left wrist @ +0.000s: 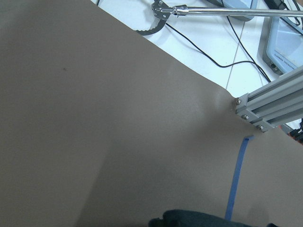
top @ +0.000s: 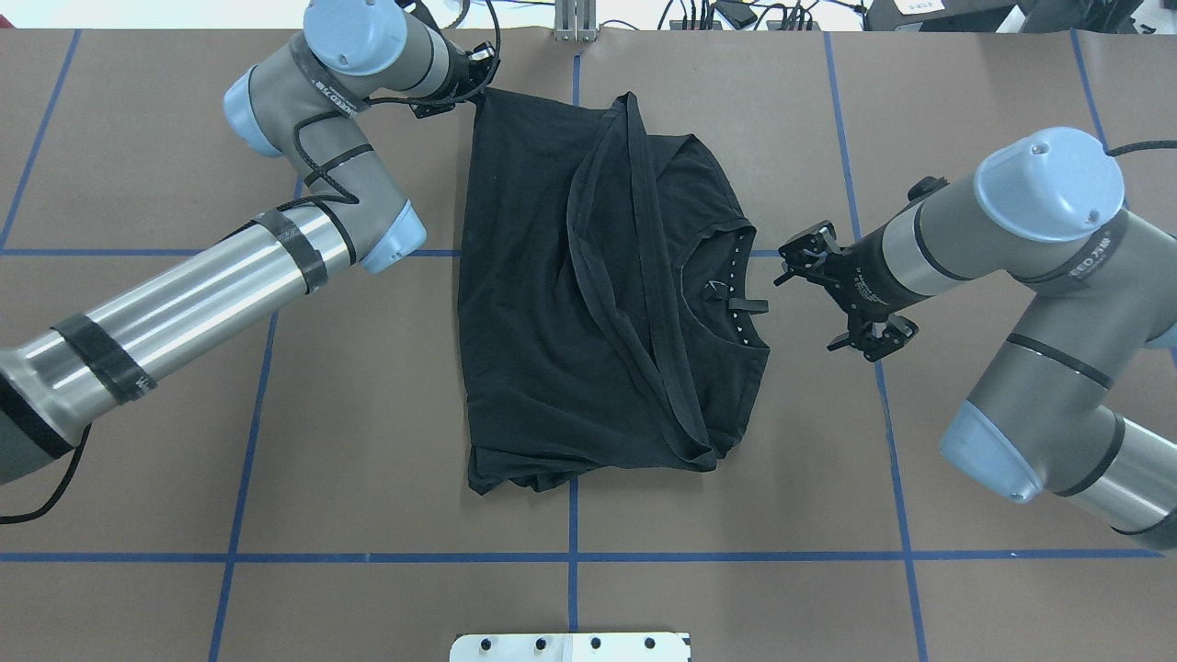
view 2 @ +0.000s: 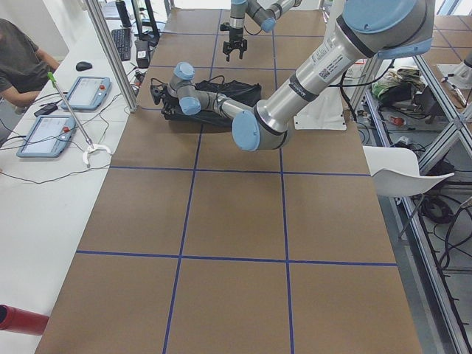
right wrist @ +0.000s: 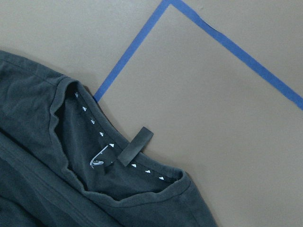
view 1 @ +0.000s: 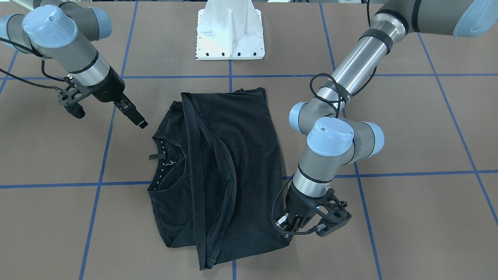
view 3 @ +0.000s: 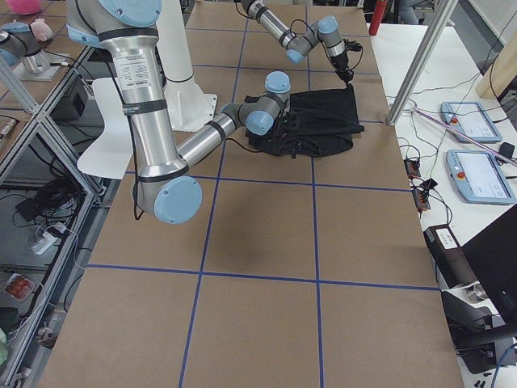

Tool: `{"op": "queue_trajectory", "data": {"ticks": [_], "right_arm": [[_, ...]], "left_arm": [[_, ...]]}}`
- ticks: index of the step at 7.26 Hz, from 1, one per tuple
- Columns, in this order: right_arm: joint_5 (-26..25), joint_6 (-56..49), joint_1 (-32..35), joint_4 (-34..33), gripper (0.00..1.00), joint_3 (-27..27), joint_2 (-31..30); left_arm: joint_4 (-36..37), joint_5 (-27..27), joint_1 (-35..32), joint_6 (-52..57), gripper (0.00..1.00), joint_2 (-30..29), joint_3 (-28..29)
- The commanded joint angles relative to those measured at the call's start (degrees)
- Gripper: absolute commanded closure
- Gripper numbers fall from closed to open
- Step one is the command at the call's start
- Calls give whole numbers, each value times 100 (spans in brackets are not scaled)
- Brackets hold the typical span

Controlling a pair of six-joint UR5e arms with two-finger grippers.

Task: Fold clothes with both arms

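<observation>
The black T-shirt (view 1: 241,155) (top: 542,303) lies folded crosswise in the middle of the table, its collar (top: 726,294) (right wrist: 94,137) facing my right arm. My left gripper (view 1: 287,230) (top: 476,81) is shut on the shirt's far hem corner, which is pulled up off the table. Dark cloth (left wrist: 189,220) shows at the bottom of the left wrist view. My right gripper (view 1: 141,123) (top: 786,262) hangs a short way off the collar, apart from the cloth, open and holding nothing. Small white print shows inside the shirt's collar.
The white pedestal base (view 1: 229,35) stands on the robot's side of the shirt. Blue tape lines (top: 570,556) grid the brown table. An aluminium post (left wrist: 270,104) and control tablets (view 2: 85,92) sit along the far edge, where a person (view 2: 18,59) is seated.
</observation>
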Motion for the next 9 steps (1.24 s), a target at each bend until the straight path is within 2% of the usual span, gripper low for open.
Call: {"op": "queue_trajectory", "data": {"ticks": [1,2,3,4,5,7,9], "right_arm": [[-394,0,-150,16,0,-134,291],[-544,-44,-316,25,0,-265,493],[-623,-140,-501,7,0,-475,712],[-746,-411,-625,-10,0,-503,827],[-765,-805,-748,-19,1,-503,846],[-1018,-2067,-1098,-28,12,-486,890],[-1256,-3841,-1389,-28,15,-477,873]], "left_arm": [[-142,-28,-81,157,38,-100,174],[-133,-37,-125,244,31,-135,104],[-28,-203,-169,271,30,-83,-262],[286,-692,-212,280,30,152,-761],[376,-862,-222,280,30,712,-1541],[377,-1030,-230,280,31,1627,-2546],[386,-1030,-230,271,31,1912,-2840]]}}
